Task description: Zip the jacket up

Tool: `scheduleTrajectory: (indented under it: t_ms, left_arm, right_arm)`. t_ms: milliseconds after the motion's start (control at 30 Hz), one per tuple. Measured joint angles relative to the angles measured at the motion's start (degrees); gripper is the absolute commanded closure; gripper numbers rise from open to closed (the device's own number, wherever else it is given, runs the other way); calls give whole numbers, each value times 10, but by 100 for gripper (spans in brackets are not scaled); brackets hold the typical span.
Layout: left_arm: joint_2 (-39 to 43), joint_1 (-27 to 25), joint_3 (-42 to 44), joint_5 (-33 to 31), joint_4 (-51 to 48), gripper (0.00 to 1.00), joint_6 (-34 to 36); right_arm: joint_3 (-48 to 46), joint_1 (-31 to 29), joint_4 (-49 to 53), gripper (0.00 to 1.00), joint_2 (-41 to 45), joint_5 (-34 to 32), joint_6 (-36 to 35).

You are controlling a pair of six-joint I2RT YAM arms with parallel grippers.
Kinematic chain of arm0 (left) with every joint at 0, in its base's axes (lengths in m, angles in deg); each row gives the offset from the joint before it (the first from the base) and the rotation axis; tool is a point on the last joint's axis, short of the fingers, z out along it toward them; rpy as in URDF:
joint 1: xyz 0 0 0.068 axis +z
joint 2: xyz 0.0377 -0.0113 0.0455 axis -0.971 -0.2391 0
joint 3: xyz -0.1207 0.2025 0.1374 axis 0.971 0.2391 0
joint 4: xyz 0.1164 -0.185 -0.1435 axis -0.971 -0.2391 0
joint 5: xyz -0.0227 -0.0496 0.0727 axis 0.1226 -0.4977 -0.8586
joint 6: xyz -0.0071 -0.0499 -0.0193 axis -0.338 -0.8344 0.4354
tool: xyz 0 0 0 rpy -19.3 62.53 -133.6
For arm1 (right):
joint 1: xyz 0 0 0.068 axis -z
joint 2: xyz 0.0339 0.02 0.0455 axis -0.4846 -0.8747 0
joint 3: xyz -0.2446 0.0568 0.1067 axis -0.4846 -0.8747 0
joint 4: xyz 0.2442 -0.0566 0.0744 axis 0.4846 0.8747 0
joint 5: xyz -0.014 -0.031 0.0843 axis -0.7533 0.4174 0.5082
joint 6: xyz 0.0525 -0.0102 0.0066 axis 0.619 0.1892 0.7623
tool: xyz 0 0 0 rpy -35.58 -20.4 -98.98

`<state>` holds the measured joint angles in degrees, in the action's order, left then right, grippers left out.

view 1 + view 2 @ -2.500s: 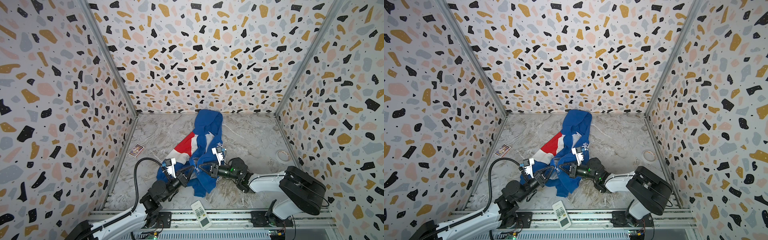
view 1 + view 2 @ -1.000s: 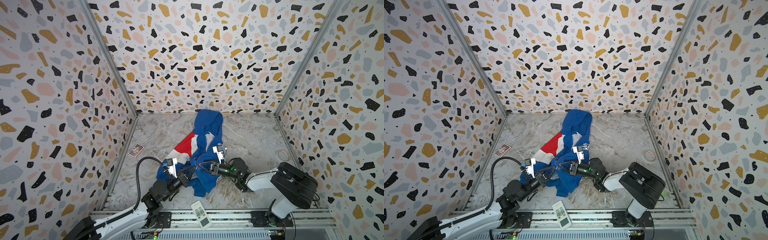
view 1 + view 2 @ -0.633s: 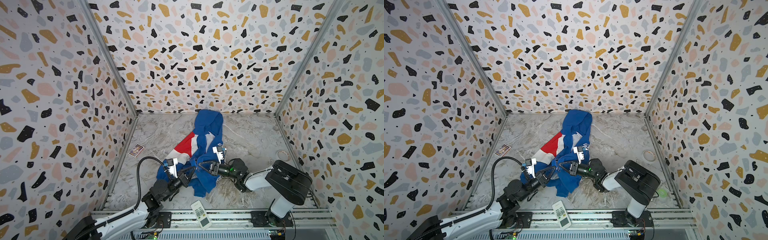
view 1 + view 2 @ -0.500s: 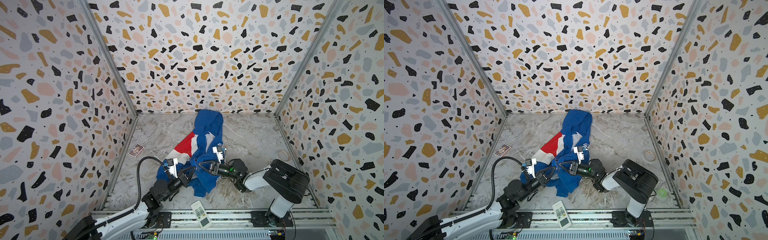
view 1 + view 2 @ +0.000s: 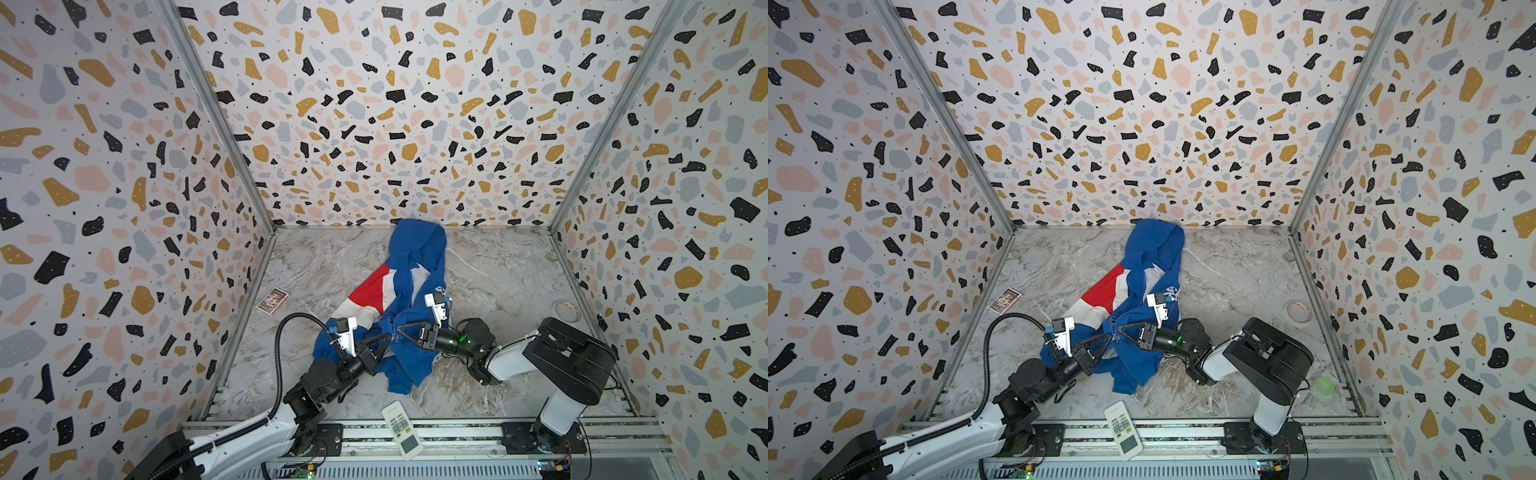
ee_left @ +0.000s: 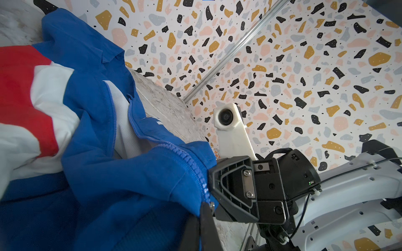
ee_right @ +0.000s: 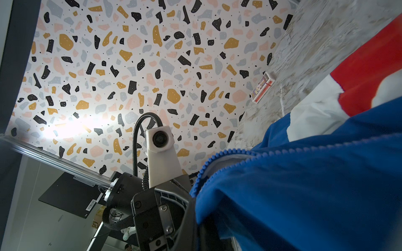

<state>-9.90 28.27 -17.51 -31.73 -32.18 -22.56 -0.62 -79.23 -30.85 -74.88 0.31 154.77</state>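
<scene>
Your left fingers [image 5: 374, 347] and right fingers [image 5: 411, 330] are both pinched closed on the jacket [image 5: 415, 266] — tips nearly meeting at its zipper [image 6: 195, 167].

The jacket [image 5: 415, 257] is soft matt cloth (its zipper teeth [image 6: 196, 168] look like plastic); the worktop [image 5: 498, 270] is smooth marble-look, the fingers [image 6: 232, 162] matt black plastic.

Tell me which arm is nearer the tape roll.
Right. The right arm has its elbow close beside the tape roll; the left arm lies across the jacket from it.
</scene>
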Motion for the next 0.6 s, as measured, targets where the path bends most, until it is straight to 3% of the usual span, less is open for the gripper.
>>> scheduleTrajectory:
  t_ms: [600]
  left_arm:
    - [16, 0, 0, -4, -54, 100, 36]
  right_arm:
    - [3, 0, 74, 100, 21, -1, -9]
